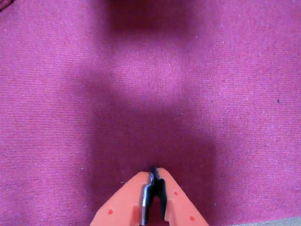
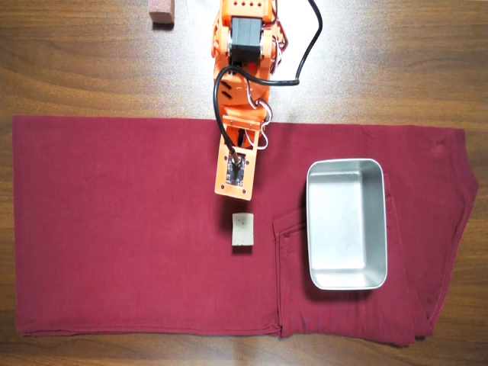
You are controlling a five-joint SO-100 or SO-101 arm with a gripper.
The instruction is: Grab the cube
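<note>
Your tool [image 1: 154, 170] is sitting with its two orange fingers pressed together, nothing pinched between them, as the wrist view is showing: only dark red cloth [image 1: 225, 84] and the arm's shadow are lying ahead of the tips, and the cube is not appearing there at all.

In the overhead view the cube [image 2: 243, 230] is lying on the cloth just below the arm's orange end plate [image 2: 235, 174], near it but apart, and a touch to the right of it. So, by my reading, you are needing to reach outward, away from the arm's base, with a slight shift toward the tray side, and to spread the fingers first.

The cube is looking slightly taller than wide in that view, its longer side running along the reach.

Counting: one beige cube, one empty metal tray [image 2: 347, 282] to its right, one reddish-brown block [image 2: 162, 13] on the bare wooden bench [image 2: 76, 69] at the top edge, one arm.
</note>
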